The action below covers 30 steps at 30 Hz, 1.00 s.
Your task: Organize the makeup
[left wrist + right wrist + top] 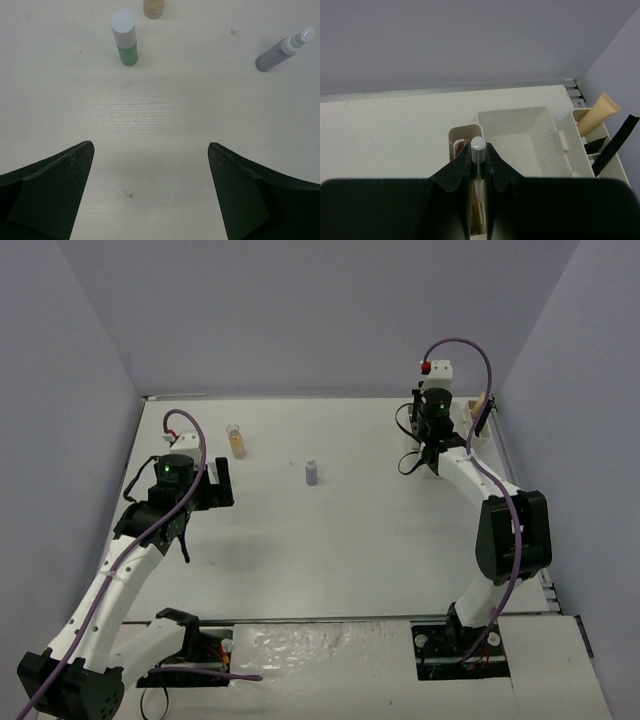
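A white table (pixel 330 550) with a faint wood grain fills the bottom of the enclosure. Plain lilac-grey walls close three of its sides: the back wall (pixel 320 310), the left wall (pixel 50 440) and the right wall (pixel 590 420). The light is soft and even, and the shadows on the table are weak.

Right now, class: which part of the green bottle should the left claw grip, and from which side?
Best, I think: grip the green bottle around its body, below the white cap, coming level from the near side, where the open left claw faces it. It stands upright with straight round sides; the amber bottle stands close behind.
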### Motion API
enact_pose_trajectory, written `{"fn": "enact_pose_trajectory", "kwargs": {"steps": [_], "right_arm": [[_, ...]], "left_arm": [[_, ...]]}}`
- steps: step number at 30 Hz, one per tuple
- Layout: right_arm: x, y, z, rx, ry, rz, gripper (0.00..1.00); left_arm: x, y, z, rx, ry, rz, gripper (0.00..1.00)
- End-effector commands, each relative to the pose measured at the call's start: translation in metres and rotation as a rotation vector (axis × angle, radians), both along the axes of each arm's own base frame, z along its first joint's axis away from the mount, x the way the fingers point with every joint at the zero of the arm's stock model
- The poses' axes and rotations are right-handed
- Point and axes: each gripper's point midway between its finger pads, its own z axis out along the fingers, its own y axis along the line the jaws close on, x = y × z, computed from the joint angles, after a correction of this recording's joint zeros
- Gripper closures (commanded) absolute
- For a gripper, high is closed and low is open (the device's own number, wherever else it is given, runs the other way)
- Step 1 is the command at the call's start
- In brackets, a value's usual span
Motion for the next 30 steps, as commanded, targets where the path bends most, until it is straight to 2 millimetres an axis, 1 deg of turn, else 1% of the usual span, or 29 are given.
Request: {"fn": "enact_pose_trajectory", "kwargs": {"steps": [1,3,11,14,16,17,18,21,22,24,25,26,28,29,30], "right_arm": [[0.016,-0.005,0.036,0.032,-0.146,-0.016,1.0],[0.016,-0.005,0.02,0.04,-0.122,-0.017,1.0],[0.012,-0.006,-0.021,0.06,-0.062,-0.024,1.0],[0.007,-0.007,-0.029,0.055,-0.042,-0.028,1.0],[0.004,-0.008,-0.03,0.054,-0.034,-0.028,1.0],[0.002,-0.008,-0.028,0.054,-0.032,-0.028,0.97],[0.0,-0.008,-0.025,0.054,-0.033,-0.027,0.91],[-0.006,-0.005,-0.009,0.059,-0.028,-0.005,0.65],[-0.01,-0.003,0.004,0.071,-0.043,0.006,0.57],[-0.014,0.002,0.022,0.091,-0.05,0.03,0.37],[-0.016,0.003,0.028,0.095,-0.047,0.034,0.36],[-0.02,0.007,0.04,0.094,-0.042,0.053,0.29],[-0.027,0.015,0.053,0.097,-0.025,0.079,0.23],[-0.029,0.016,0.059,0.101,-0.034,0.085,0.22],[-0.036,0.024,0.068,0.105,-0.031,0.116,0.2]], "left_arm": [[0.004,0.003,0.021,-0.007,-0.083,0.005,0.03],[0.004,0.001,0.02,-0.017,-0.082,-0.006,0.03],[0.003,0.002,0.018,-0.014,-0.077,0.001,0.03],[0.003,0.002,0.017,-0.013,-0.076,0.001,0.03],[0.003,0.002,0.017,-0.014,-0.074,0.002,0.03],[0.003,0.002,0.017,-0.014,-0.074,0.003,0.03],[0.003,0.002,0.017,-0.014,-0.073,0.003,0.03],[0.003,0.002,0.016,-0.014,-0.072,0.002,0.03],[0.003,0.002,0.016,-0.014,-0.071,0.002,0.03],[0.003,0.002,0.016,-0.015,-0.072,0.0,0.03],[0.003,0.001,0.017,-0.018,-0.073,0.0,0.03],[0.003,0.001,0.017,-0.02,-0.073,-0.001,0.03],[0.003,0.001,0.016,-0.017,-0.07,0.0,0.03],[0.002,0.001,0.017,-0.018,-0.072,0.0,0.03],[0.002,0.002,0.017,-0.02,-0.074,0.001,0.03]]}}
